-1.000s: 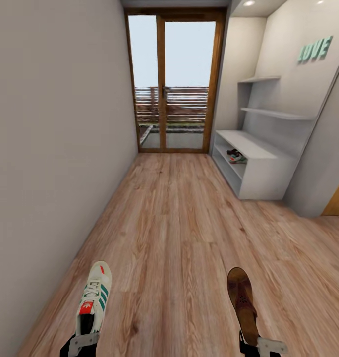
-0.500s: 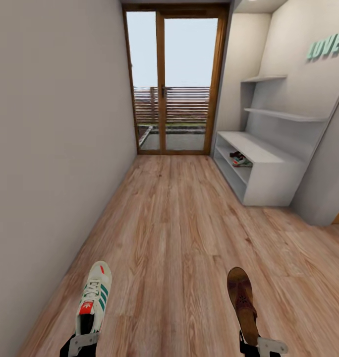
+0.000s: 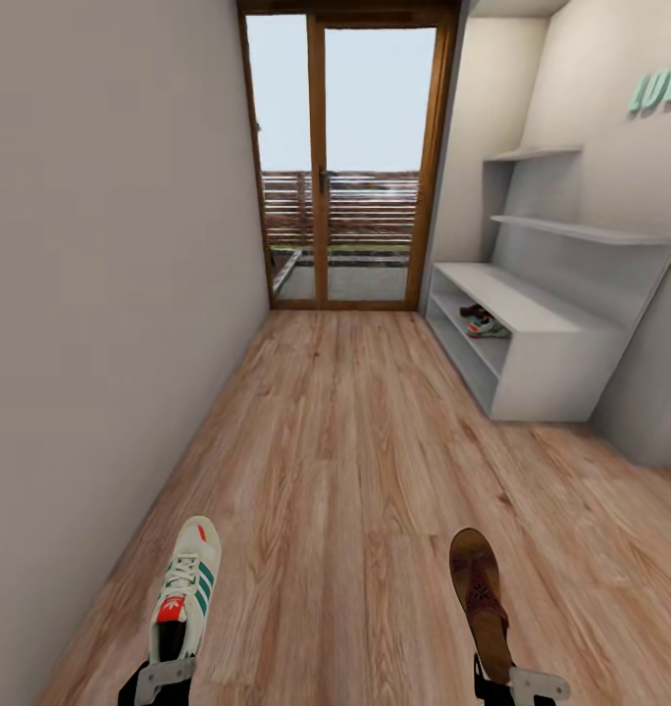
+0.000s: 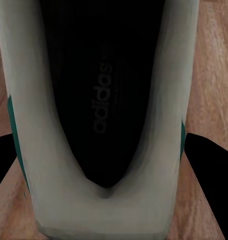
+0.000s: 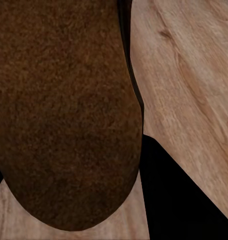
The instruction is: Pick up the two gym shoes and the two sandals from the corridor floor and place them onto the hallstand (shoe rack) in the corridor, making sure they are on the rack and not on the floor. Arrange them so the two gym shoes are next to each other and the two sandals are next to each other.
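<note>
At the near left: a white low-top gym shoe point(image 3: 184, 591) with green side stripes and a red-orange tongue patch is held by its heel in the left gripper point(image 3: 163, 679), toe pointing far down the corridor.
Left gripper: it is closed on the heel of the gym shoe; in the left wrist view the dark insole and pale heel wall of the shoe point(image 4: 101, 115) are seen between the two black fingers point(image 4: 211, 175).
Near right: a flat brown leather sandal point(image 3: 480, 596) is held at its heel end by the right gripper point(image 3: 522, 684), toe pointing far.
Right gripper: it is clamped on the sandal; in the right wrist view the brown footbed point(image 5: 61, 110) is seen beside a black finger point(image 5: 179, 200).
Floor: light brown wood-grain plank flooring point(image 3: 355, 441) is seen running from near to far, below both held items.
Far right: a light grey hallstand point(image 3: 546, 353) with a long low bench and open shelf levels is set against the right wall, with floating grey shelves point(image 3: 581, 231) above it.
Rack contents: a second gym shoe point(image 3: 489, 327) is seen on an open shelf under the bench top, with a dark item just beside it that is too small to identify.
Far end: a wood-framed glazed door point(image 3: 345, 157) is seen.
Left side: a plain grey wall point(image 3: 100, 294) is seen.
</note>
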`<state>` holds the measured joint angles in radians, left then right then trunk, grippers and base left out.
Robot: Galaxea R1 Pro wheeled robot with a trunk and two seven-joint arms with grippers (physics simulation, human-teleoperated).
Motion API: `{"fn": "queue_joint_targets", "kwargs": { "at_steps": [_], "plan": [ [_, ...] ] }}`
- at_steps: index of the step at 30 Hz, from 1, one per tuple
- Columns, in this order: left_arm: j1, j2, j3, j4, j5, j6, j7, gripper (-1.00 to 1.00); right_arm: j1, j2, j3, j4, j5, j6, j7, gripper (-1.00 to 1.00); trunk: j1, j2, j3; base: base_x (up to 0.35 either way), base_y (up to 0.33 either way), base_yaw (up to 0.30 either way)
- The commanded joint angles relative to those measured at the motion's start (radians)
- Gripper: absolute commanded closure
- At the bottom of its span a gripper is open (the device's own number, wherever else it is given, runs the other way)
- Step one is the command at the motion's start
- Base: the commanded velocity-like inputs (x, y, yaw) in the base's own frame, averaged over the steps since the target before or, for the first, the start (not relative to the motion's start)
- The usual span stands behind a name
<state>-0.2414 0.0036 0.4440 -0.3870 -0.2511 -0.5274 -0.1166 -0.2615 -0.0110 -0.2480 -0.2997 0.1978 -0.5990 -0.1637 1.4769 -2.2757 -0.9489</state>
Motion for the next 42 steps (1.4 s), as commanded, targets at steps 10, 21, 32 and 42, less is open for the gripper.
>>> {"fn": "queue_joint_targets", "kwargs": {
  "at_steps": [10,21,32,42],
  "plan": [
    [-0.001,-0.001,0.009,0.0,-0.007,-0.003,-0.006,1.0,-0.001,0.0,-0.004,0.001,0.008,-0.002,-0.004,1.0,0.0,0.0,-0.001,0.339,0.0,0.0],
    [-0.001,-0.001,0.009,0.0,-0.007,-0.004,-0.006,1.0,-0.001,0.0,-0.004,0.001,0.008,-0.002,-0.004,1.0,0.0,0.0,-0.001,0.338,0.0,0.0],
    [-0.001,-0.001,0.009,0.0,-0.007,-0.004,-0.006,1.0,-0.001,0.0,-0.004,0.001,0.008,-0.002,-0.004,1.0,0.0,0.0,-0.001,0.339,0.0,0.0],
    [-0.001,-0.001,0.009,0.0,-0.007,-0.004,-0.006,1.0,-0.001,0.0,-0.004,0.001,0.008,-0.002,-0.004,1.0,0.0,0.0,-0.001,0.339,0.0,0.0]
  ]
}}
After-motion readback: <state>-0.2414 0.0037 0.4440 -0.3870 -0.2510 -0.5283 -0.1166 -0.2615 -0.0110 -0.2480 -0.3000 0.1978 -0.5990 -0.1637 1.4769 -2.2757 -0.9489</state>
